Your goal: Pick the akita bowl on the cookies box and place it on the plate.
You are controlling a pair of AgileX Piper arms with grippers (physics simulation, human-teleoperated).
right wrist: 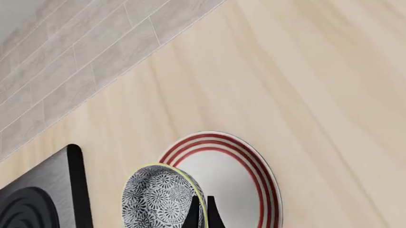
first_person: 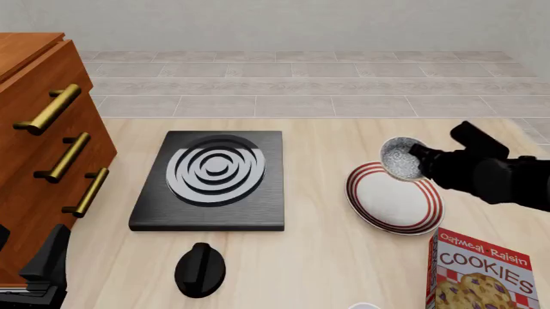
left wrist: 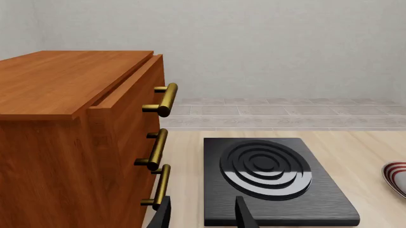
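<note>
The akita bowl (first_person: 400, 158), speckled black and white, hangs tilted on its side over the far rim of the plate (first_person: 393, 201). My right gripper (first_person: 418, 153) is shut on the bowl's rim. In the right wrist view its thin fingers (right wrist: 194, 213) pinch the edge of the bowl (right wrist: 157, 199), with the red-ringed plate (right wrist: 236, 178) just below. The red cookies box (first_person: 481, 275) lies at the near right with nothing on it. My left gripper (left wrist: 203, 203) stands open and holds nothing, low at the near left beside the cabinet.
A black stove (first_person: 210, 175) with white rings sits mid-table, with a black knob (first_person: 200, 269) in front of it. A wooden cabinet (first_person: 38, 122) with brass handles fills the left side. The left wrist view faces the stove (left wrist: 273, 178) and the cabinet (left wrist: 63, 123).
</note>
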